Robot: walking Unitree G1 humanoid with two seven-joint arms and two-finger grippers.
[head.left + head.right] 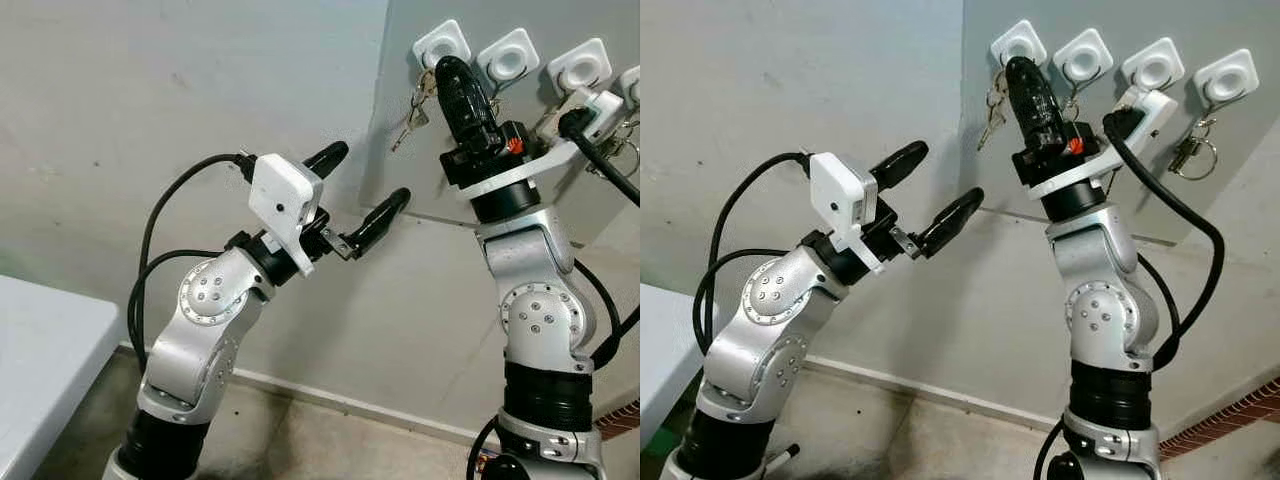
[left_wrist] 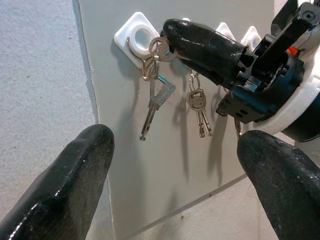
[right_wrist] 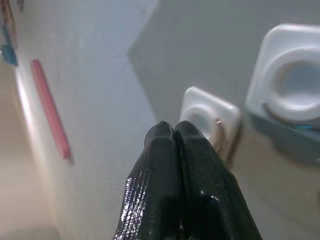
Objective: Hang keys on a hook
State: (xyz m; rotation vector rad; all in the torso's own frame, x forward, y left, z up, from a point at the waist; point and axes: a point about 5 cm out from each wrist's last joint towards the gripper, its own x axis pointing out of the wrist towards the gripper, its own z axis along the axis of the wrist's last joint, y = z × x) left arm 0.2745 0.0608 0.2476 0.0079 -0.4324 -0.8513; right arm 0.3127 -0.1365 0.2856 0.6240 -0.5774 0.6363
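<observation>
One key bunch (image 2: 155, 97) beside right hand (image 2: 172, 35)

Looks like a home entryway/hall corner. Grey panel (image 1: 1140, 190) on plaster wall w/ row of white hooks (image 1: 1083, 56) near panel's top, keys (image 2: 152, 100) hung; skirting + bare floor below.

The hooks (image 1: 441, 44) are white squares on a flat grey board (image 2: 170, 165), which hangs on a paler, speckled grey wall (image 1: 150, 90). The keys (image 2: 152, 102) are silvery metal, one with a small blue tag (at about 2 o'clock from its blade). Both grippers, the left gripper (image 1: 366, 190) and the right gripper (image 1: 452, 72), have glossy black fingers on silver arms. A white camera box (image 1: 283, 200) sits on the left wrist, and an orange-red spot (image 1: 514, 145) marks the right one. The table (image 1: 40, 360) at 8 o'clock is white.
</observation>
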